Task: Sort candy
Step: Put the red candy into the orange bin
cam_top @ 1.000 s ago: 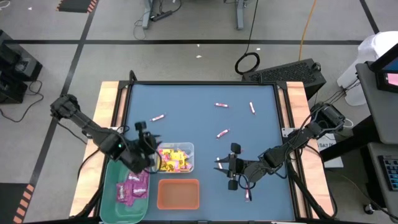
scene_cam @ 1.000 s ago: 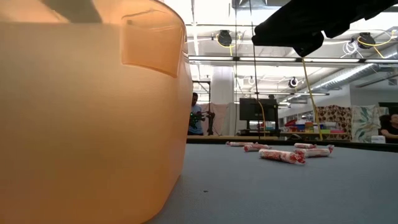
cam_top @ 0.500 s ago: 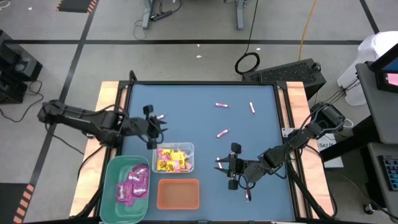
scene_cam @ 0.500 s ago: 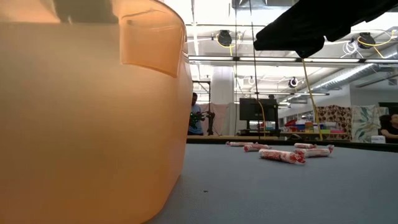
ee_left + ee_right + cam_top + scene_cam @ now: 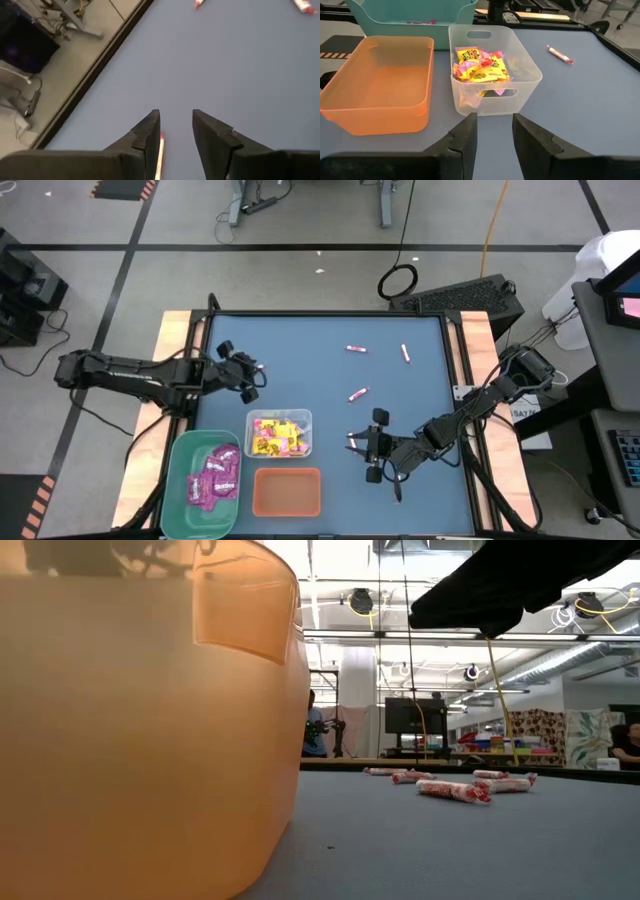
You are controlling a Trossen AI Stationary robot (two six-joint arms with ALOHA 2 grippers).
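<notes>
My left gripper (image 5: 249,373) is open, over the table's far left part. A pink-and-white stick (image 5: 160,150) shows beside one finger in the left wrist view; it also shows in the high view (image 5: 255,367). Whether the finger touches it, I cannot tell. My right gripper (image 5: 353,446) is open and empty, right of the bins, pointing toward them (image 5: 494,120). The green bin (image 5: 205,480) holds magenta packets. The clear bin (image 5: 281,433) holds yellow packets (image 5: 479,67). The orange bin (image 5: 287,492) holds no candy. More sticks (image 5: 355,349) (image 5: 405,353) (image 5: 357,393) lie on the far right part.
Another stick (image 5: 398,493) lies under my right arm near the front edge. In the low view the orange bin (image 5: 140,720) fills the left and several sticks (image 5: 455,790) lie farther off. A wooden rim (image 5: 175,340) runs along the table's sides.
My left gripper has moved from above the green and clear bins toward the table's far edge and come down a little. My right arm has kept still.
</notes>
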